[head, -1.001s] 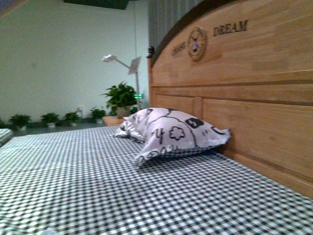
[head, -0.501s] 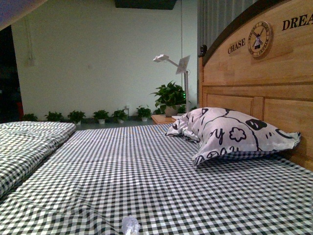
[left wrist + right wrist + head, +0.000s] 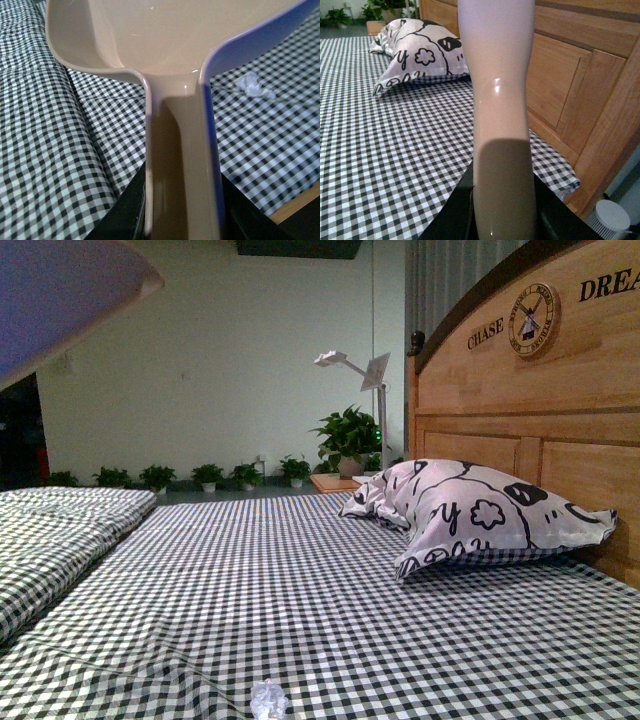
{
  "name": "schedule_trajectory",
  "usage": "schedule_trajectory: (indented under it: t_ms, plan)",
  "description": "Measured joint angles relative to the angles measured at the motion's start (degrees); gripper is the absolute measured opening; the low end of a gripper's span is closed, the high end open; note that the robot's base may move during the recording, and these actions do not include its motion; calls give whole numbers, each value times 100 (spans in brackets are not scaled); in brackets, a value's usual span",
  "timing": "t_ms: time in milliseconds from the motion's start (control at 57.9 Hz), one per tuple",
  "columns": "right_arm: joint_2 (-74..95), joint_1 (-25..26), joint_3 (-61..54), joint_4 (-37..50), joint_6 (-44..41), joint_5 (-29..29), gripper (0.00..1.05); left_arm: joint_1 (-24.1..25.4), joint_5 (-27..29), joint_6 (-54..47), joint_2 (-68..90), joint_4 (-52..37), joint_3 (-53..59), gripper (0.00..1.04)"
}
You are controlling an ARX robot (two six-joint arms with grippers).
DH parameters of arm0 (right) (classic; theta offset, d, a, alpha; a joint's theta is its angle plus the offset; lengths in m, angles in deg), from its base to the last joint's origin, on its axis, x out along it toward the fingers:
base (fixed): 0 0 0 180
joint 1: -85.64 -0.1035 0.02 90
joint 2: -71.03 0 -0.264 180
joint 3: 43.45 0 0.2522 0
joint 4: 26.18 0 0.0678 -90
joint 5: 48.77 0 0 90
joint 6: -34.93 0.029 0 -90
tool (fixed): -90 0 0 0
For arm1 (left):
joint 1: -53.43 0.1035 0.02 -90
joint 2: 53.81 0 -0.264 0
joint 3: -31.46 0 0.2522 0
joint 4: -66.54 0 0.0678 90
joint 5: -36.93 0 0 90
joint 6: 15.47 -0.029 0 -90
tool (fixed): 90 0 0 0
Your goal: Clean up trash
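The trash, a small crumpled wad of white paper (image 3: pixel 267 700), lies on the black-and-white checked bed sheet at the near edge of the front view. It also shows in the left wrist view (image 3: pixel 254 85), beyond the pan's rim. My left gripper (image 3: pixel 182 220) is shut on the handle of a beige dustpan (image 3: pixel 170 35), held above the sheet. The pan's edge shows at the top left of the front view (image 3: pixel 60 290). My right gripper (image 3: pixel 504 220) is shut on a pale beige brush handle (image 3: pixel 497 75), which stands up in front of the headboard. The bristles are out of view.
A white pillow with black patterns (image 3: pixel 480 515) lies against the wooden headboard (image 3: pixel 530 420). A folded checked quilt (image 3: pixel 50 530) lies at the left. The bed's wooden side rail (image 3: pixel 297 207) shows near the trash. Potted plants line the far wall.
The front view swung left a second ago, bringing the paper wad into view. Since half a second ago, the dustpan's edge has come further into the top left.
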Motion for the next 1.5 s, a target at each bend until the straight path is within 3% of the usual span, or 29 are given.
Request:
schedule_trajectory:
  t_ms: [276,552,898,1502]
  plan:
    - [0,0,0,0,0,-2,20,-85,566,-2015,1047,-341,-31,27]
    - [0,0,0,2,0,-2,20,-520,839,-2323,1134,-496,501,27]
    - [0,0,0,2,0,-2,20,-337,907,-3630,1574,-647,1388,27]
    - [0,0,0,2,0,-2,20,-667,942,-4719,2955,-1445,1174,27]
